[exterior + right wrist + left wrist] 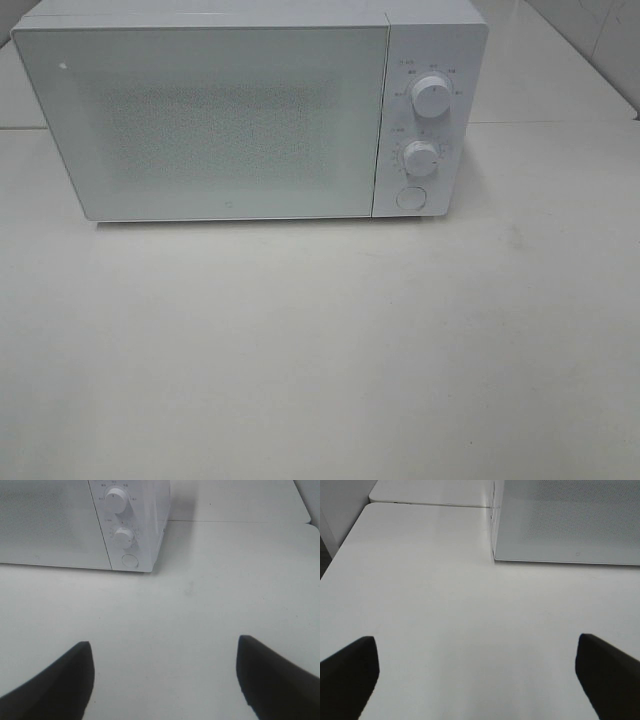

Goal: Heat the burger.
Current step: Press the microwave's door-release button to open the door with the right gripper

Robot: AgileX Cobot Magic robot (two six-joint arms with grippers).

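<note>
One white table (pixel 320 350) fills the exterior high view, with a seam running across it behind the appliance.

One white microwave (pixel 432 30) stands on the far part of the table, upright. Its door (pixel 200 120) is closed and flush with the front. The door panel is pale and speckled and cannot be seen through, so the contents of the cavity cannot be told.

The burger is not visible in any view, and its position cannot be told.

Two grippers are recorded, each seen only in its own wrist view. The left gripper (pixel 475 645) hangs above bare table near the hinge-side corner of the microwave. Its two dark fingers (pixel 350 675) are spread wide with nothing between them. The right gripper (pixel 164 647) hangs above bare table in front of the control panel, well apart from it. Its two fingers (pixel 270 680) are also spread wide and grip nothing.

The control panel carries two round white knobs, an upper knob (pixel 431 95) and a lower knob (pixel 421 158). One round button (pixel 411 197) sits just beneath them. The markings around the knobs are too small to read.
</note>
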